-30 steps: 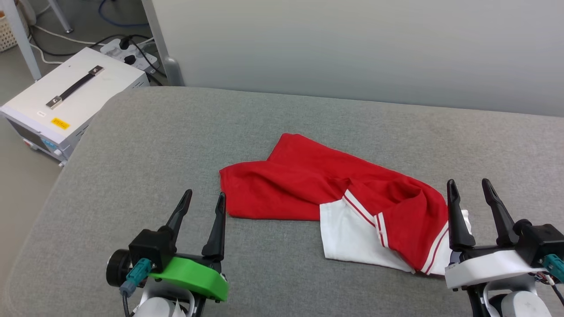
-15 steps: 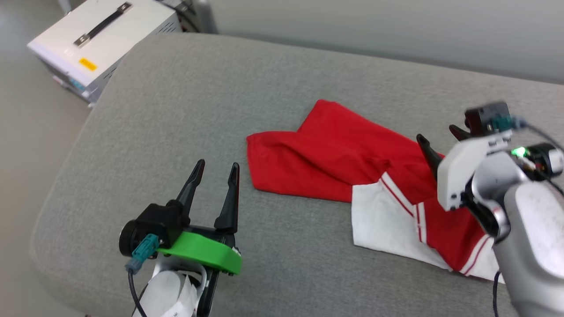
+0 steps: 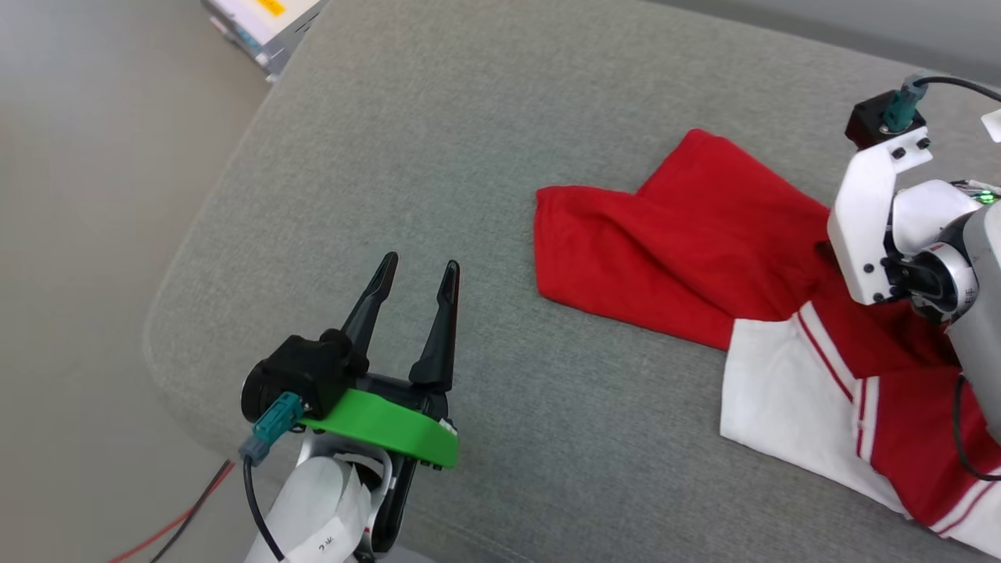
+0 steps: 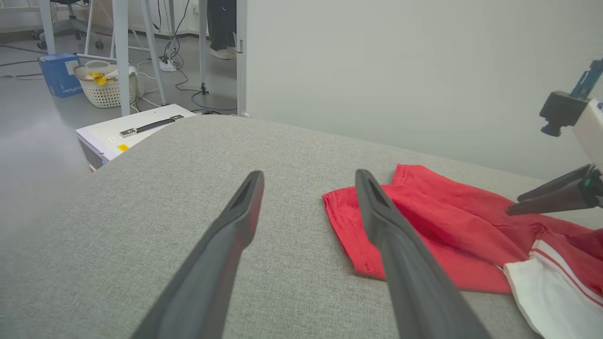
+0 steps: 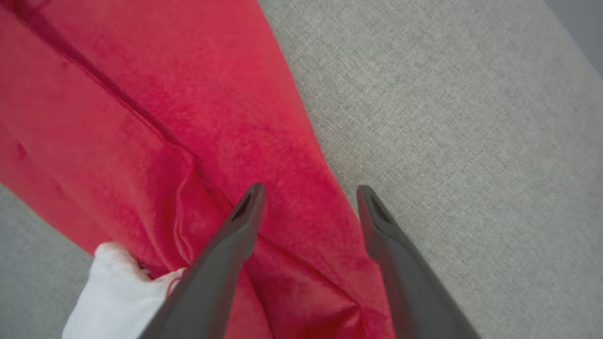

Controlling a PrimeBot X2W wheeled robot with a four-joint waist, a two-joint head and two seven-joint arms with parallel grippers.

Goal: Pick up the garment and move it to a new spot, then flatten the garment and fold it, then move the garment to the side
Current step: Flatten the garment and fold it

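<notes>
Red garment (image 3: 688, 234) crumpled on grey cushion (image 3: 438, 117), right end cut off in head view. Left gripper (image 3: 420, 262) parted, empty, beside it; right gripper (image 5: 309, 187) parted above its edge, holding nothing, contact unclear.

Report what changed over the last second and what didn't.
The right gripper left its rest pose, swung forward and tipped down over the garment; it is open astride a red edge, gripping nothing. The head camera turned too, shifting the whole picture. The left gripper stayed open at rest; the garment kept its crumpled lie on the grey cushion.
</notes>
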